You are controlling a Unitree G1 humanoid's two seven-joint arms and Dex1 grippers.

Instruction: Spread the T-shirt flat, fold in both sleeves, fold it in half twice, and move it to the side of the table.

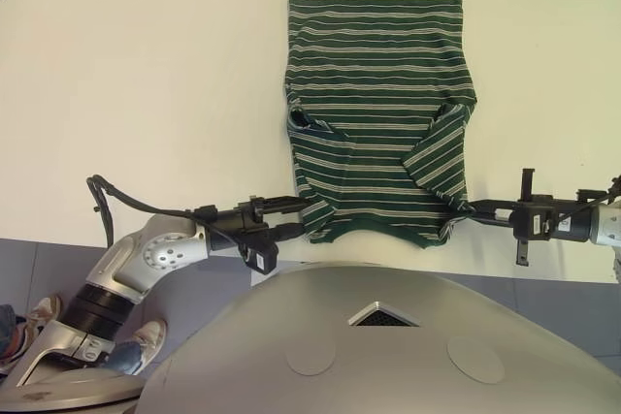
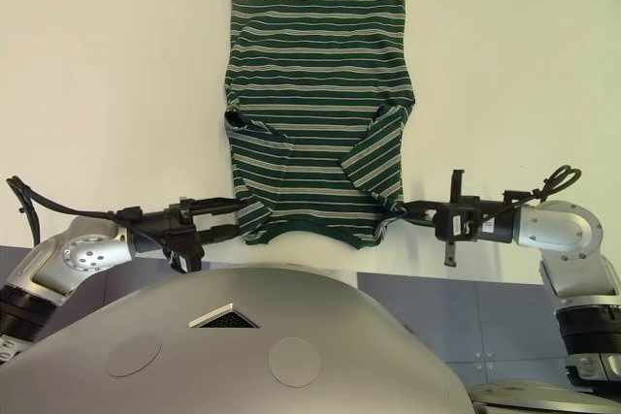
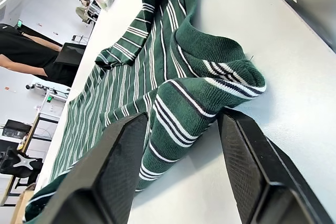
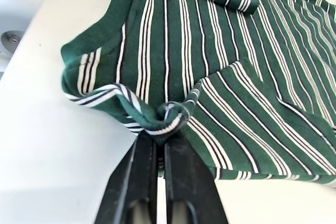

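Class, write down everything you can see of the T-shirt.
The T-shirt is dark green knit with thin white stripes. It lies lengthwise on the white table, both sleeves folded in over the body, straight edge farthest from the robot. The left gripper has open jaws around one bunched near corner; the right gripper has jaws shut on the other.
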